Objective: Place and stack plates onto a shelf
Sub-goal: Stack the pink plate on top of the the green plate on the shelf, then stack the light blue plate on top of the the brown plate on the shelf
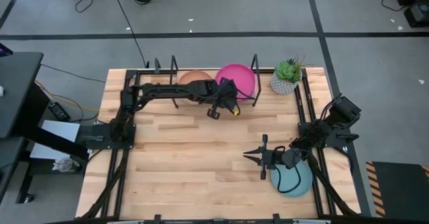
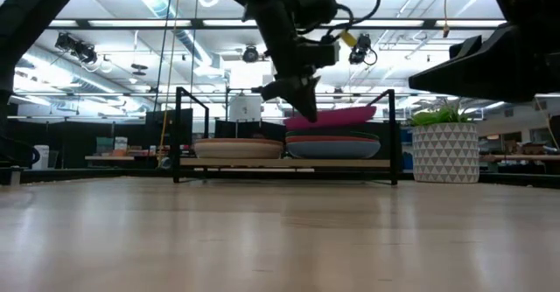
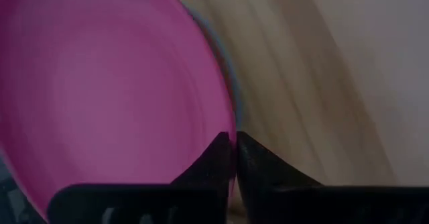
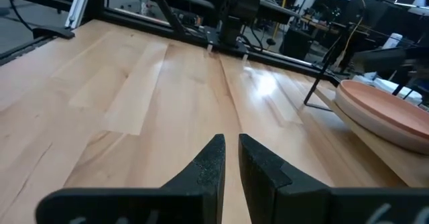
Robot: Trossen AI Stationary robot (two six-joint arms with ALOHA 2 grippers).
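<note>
The shelf [image 2: 271, 163] stands at the table's far edge. On its left half lies a low stack with a tan plate [image 1: 193, 77] on top. On its right half lie blue, orange and dark teal plates [image 2: 332, 145]. My left gripper [image 1: 226, 95] is shut on the pink plate [image 1: 237, 80] just above that right stack. The light teal plate [image 1: 293, 178] lies flat on the table at the near right, partly under my right arm. My right gripper [image 1: 247, 154] is shut and empty, just left of the light teal plate. My left gripper pinches the pink plate's near rim [image 3: 228, 127] between its two fingers, coming from above and the near side. The plate is tilted [image 2: 337, 115], its held side lower, just over the right stack. I cannot tell whether it touches the plate below.
A potted plant in a white patterned pot [image 1: 285, 82] stands right of the shelf. The shelf's black upright frames [image 1: 255, 68] rise beside the pink plate. Bare tabletop lies in the middle and at the near left [image 1: 181, 163].
</note>
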